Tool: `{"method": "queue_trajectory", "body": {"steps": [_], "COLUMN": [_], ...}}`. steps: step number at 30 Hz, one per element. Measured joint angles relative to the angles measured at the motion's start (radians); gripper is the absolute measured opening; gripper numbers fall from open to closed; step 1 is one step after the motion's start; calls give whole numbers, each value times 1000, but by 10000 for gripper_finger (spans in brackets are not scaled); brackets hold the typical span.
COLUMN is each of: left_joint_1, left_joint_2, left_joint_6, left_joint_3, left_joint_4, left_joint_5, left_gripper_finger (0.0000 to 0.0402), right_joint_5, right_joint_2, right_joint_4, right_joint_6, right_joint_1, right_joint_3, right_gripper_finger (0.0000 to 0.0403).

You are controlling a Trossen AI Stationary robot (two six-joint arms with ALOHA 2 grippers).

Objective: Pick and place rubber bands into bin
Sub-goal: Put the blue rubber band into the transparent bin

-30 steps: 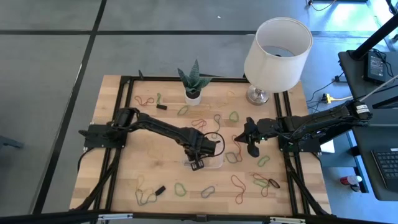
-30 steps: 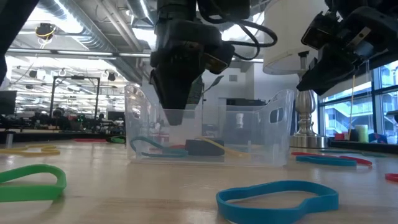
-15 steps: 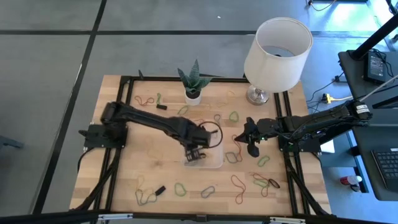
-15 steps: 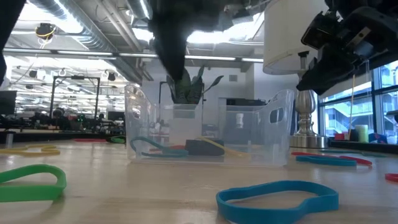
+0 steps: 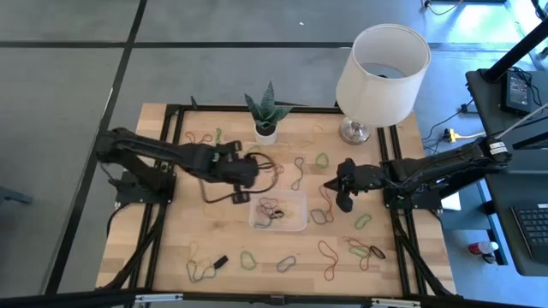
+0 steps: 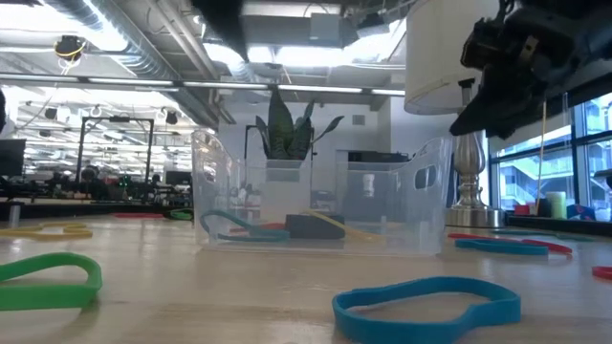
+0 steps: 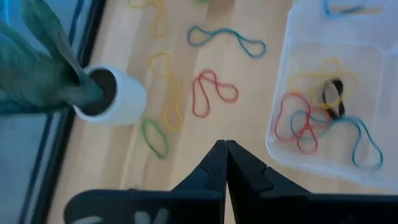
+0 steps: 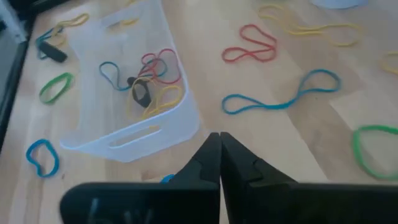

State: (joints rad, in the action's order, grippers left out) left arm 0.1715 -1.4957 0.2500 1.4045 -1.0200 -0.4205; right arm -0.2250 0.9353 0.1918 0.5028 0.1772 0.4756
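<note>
The task is only partly done. The bin (image 5: 279, 212) is sitting near the middle of the table (image 5: 171, 248), and it is already holding a small tangle of rubber bands (image 7: 314, 118) — red, blue and yellowish loops, together with a small dark piece. Many more bands are lying loose on the wood all around it: a row along the near edge, some to the right of the bin, and others on the far side between the plant pot (image 5: 265, 133) and the lamp (image 5: 377, 77). So most of the picking is, by this judgement, still waiting.

The left gripper (image 5: 242, 168) is hovering just beyond the far-left corner of the bin, above a few loose bands. In its wrist view the two fingers are pressed together with nothing between them. The right gripper (image 5: 341, 190) is hanging to the right of the bin, over a red band (image 8: 250, 45) and a blue one (image 8: 280, 96); its fingers are also closed and are carrying nothing.

The bin is looking clear and colourless, shallow, with rounded corners and a slot handle in its short wall, so the contents are showing through the sides in the low view. The bands are thin, flat-lying loops, mostly bent into long or twisted shapes — they are probably floppy and hard to pinch from the flat wood.
</note>
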Motion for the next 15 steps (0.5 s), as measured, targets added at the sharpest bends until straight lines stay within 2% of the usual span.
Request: {"method": "queue_trajectory", "body": {"steps": [3, 8, 13, 15], "left_joint_1": [-1, -19, -39, -50], "left_joint_2": [139, 362, 553, 617], "left_joint_6": [-2, -4, -37, -37], "left_joint_3": [-202, -480, -653, -697], "left_joint_4": [135, 342, 441, 440], "left_joint_5": [41, 106, 141, 143], "left_gripper_finger": [2, 2, 2, 2], "right_joint_5": [-49, -57, -53, -45], "right_joint_2": [18, 111, 276, 346], "right_joint_4": [117, 325, 527, 553], "right_joint_6": [65, 210, 377, 435], "right_joint_1": [18, 45, 91, 112], "right_joint_3": [71, 211, 351, 393], "right_gripper_finger": [2, 1, 1, 1]}}
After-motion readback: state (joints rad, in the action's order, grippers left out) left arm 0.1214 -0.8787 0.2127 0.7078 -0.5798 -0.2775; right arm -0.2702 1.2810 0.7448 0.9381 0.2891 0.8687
